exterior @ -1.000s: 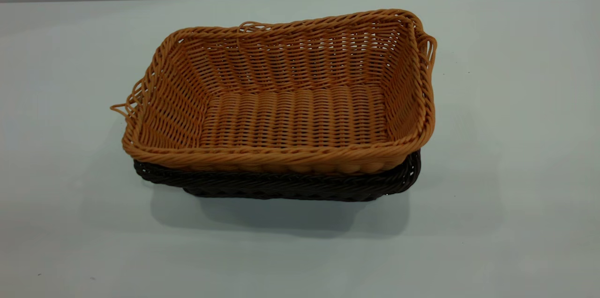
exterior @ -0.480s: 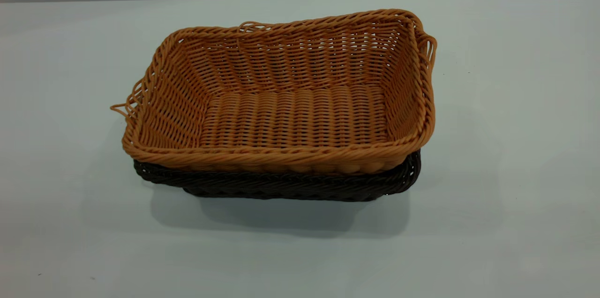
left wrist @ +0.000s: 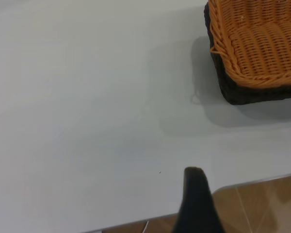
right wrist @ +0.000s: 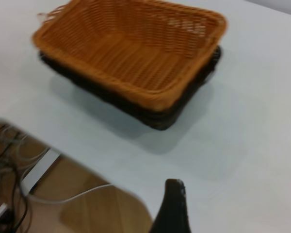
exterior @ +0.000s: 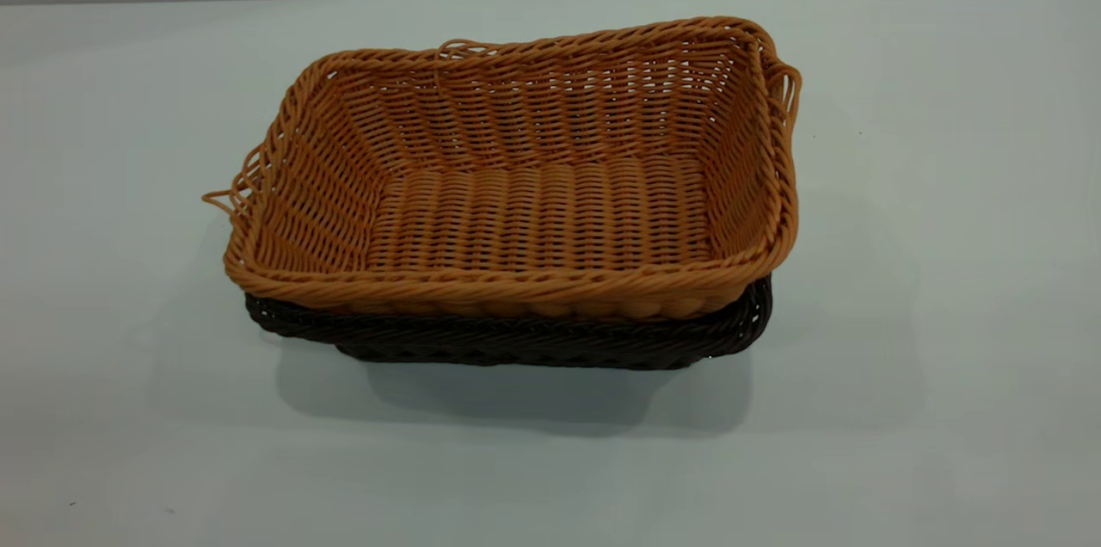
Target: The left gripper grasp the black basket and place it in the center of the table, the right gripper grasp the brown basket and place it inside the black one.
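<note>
Nothing moved (hands wrist-view only): brown basket [exterior: 533,203]

No text, label, brand, number or sign could be read anywhere: neither on the brown basket [exterior: 533,186], the black basket [exterior: 550,345], nor the desk [exterior: 946,315]

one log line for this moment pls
brown basket nested in black basket | mid table | left gripper, right gripper clear, off to the sides
</note>
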### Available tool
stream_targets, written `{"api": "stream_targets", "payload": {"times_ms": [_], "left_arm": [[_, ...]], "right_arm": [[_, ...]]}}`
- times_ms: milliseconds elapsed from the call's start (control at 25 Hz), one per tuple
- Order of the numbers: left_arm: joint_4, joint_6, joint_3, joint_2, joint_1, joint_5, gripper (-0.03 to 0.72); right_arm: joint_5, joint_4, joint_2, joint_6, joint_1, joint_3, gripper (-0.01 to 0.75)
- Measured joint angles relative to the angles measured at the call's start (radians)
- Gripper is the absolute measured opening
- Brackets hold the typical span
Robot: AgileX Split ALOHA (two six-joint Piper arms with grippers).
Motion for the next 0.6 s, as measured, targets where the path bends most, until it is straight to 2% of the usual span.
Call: {"api": "stream_targets", "payload": {"times_ms": [280, 400, 600], "left_arm": [[0.000, 0.000, 0.000, 0.000, 0.000, 0.000, 0.472], [0.000, 0.000, 0.000, 0.000, 0.000, 0.000, 0.472], [0.000, 0.000, 0.000, 0.000, 0.000, 0.000, 0.472]], "right_arm": [[-0.002, 0.002, 0.000, 0.025, -0.285, 0.000, 0.573], [-0.007, -0.031, 0.000, 0.064, -0.339, 0.001, 0.573], [-0.014, -0.127, 0.000, 0.191, -0.347, 0.001, 0.573]]}}
